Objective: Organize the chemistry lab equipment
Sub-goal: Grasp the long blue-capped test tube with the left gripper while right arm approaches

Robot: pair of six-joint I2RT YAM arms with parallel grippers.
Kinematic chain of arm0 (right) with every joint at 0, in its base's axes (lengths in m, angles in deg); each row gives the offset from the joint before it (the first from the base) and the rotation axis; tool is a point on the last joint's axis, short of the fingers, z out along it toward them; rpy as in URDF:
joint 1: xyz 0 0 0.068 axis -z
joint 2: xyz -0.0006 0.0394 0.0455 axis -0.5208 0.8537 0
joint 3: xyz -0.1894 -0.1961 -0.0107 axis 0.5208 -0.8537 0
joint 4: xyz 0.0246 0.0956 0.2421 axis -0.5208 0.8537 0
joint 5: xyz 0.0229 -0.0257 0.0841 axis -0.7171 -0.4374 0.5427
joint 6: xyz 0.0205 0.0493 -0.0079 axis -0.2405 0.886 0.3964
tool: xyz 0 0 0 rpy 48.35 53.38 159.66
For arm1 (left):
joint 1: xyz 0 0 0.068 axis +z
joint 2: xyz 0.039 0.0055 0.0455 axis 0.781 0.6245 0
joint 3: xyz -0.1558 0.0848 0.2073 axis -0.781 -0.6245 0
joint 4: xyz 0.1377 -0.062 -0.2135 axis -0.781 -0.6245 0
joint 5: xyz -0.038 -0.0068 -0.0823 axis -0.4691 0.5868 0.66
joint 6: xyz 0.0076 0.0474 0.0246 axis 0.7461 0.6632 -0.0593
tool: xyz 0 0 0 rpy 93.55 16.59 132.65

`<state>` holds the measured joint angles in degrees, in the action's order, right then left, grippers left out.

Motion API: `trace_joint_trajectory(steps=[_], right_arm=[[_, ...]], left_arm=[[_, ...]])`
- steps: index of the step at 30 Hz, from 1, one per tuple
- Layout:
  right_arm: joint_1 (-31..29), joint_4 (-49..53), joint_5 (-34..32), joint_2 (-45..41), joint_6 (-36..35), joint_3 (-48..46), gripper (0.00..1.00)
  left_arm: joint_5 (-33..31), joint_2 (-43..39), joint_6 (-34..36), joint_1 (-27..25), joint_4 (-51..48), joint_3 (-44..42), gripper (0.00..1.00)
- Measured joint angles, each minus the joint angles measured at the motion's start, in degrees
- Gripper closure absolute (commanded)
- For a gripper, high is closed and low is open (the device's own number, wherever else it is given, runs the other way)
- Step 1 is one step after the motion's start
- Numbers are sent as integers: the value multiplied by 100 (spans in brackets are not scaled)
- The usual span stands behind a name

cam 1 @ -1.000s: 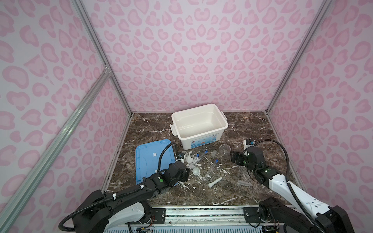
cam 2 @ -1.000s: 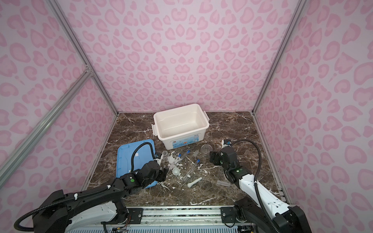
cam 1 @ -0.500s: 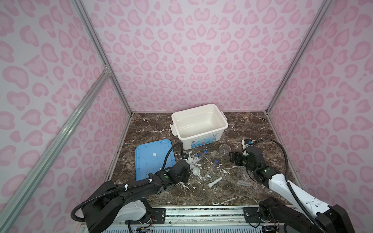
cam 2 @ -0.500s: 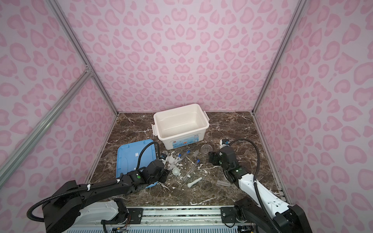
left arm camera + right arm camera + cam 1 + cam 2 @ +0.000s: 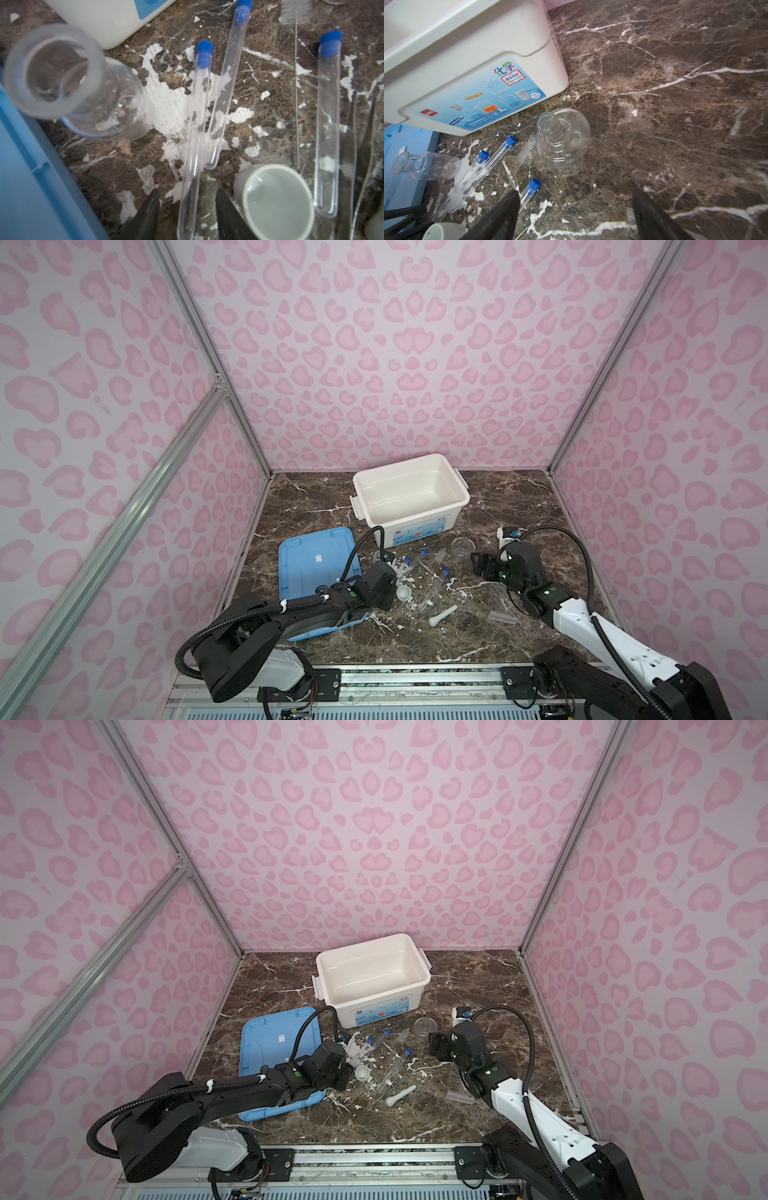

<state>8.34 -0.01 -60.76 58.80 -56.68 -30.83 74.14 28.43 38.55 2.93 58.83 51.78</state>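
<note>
In both top views the bin (image 5: 419, 524) stands open at the back of the counter (image 5: 523, 497), with its lid (image 5: 309, 568) flat on the counter to my left of it. The gear lies scattered in front of the bin: tubes (image 5: 415, 560), a mortar (image 5: 404, 594) standing upright, and a pestle (image 5: 401, 1095) lying nearer my base. My left arm (image 5: 291, 608) stretches across the lid towards the tubes. My right arm (image 5: 552, 1125) points at a round flask (image 5: 424, 1027) near the bin's corner.

From my left wrist, my left jaws stand either side of one tube (image 5: 196, 124) with a gap showing on each side, so they grasp nothing. A second tube (image 5: 227, 83) lies just beside it, and a third (image 5: 328, 124) lies apart, next to the tweezers (image 5: 350, 166). The mortar sits close by one finger. An upright flask (image 5: 83, 87) stands between the lid and the tubes.

From my right wrist, my right jaws are spread wide (nothing gripped between them). The round flask stands upright ahead, with a brush (image 5: 527, 153) just beside it.
</note>
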Motion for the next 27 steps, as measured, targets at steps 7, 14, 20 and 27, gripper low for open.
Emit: trace_joint_trajectory(steps=[7,14,20,27], right_arm=[[-9,2,-17,-24,-22,-31,13],[-9,4,-22,-24,-28,-37,13],[-9,2,-66,-42,-37,-68,13],[-9,7,-142,-74,-37,-101,13]], left_arm=[[-4,186,50,24,136,31,57],[-68,367,59,31,153,68,62],[-70,407,59,31,181,68,63],[-46,428,57,31,186,61,71]])
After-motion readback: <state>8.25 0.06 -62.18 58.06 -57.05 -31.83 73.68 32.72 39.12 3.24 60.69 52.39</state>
